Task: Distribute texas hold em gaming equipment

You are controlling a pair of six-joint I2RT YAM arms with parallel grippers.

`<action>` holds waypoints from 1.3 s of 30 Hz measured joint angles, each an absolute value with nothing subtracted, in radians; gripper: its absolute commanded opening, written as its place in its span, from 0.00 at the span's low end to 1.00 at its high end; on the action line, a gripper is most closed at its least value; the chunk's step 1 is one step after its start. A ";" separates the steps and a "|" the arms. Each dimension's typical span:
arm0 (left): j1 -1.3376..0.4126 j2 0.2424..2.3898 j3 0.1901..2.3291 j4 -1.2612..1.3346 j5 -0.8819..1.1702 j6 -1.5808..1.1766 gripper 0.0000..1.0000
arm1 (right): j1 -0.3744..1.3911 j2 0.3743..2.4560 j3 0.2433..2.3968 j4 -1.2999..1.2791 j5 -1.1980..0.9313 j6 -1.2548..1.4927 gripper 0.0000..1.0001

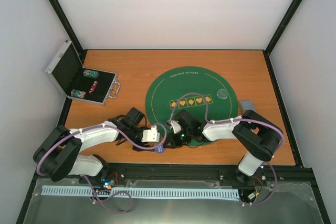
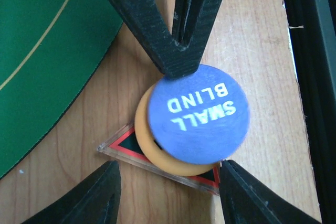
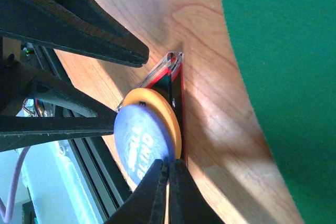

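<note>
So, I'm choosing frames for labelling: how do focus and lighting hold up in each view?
Left wrist: blue chip sharp, lettering readable. Right wrist: bright wood, shadow beside the triangle, lettering skewed. Top external: evenly lit, that chip tiny.

A blue SMALL BLIND chip (image 2: 197,114) overlaps orange chip (image 2: 143,129) on red-edged triangle (image 2: 118,146).

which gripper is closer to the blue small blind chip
Right. The right gripper, shut, has its tips against the rim of the round blue SMALL BLIND chip; the left gripper stands open astride it, fingers to either side, apparently clear.
</note>
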State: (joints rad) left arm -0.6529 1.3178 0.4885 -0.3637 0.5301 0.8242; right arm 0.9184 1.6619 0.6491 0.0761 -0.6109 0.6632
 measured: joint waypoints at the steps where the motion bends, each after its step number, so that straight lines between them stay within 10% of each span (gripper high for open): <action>1: -0.653 1.320 0.490 -0.363 0.531 0.824 0.53 | 0.918 1.657 0.646 0.076 -0.611 0.666 0.03; 23: -0.653 1.353 0.513 -0.364 0.541 0.821 0.59 | 0.909 1.616 0.606 0.071 -0.610 0.682 0.05; 39: -0.654 1.183 0.519 -0.415 0.587 0.830 0.70 | 0.908 1.616 0.601 0.088 -0.613 0.709 0.27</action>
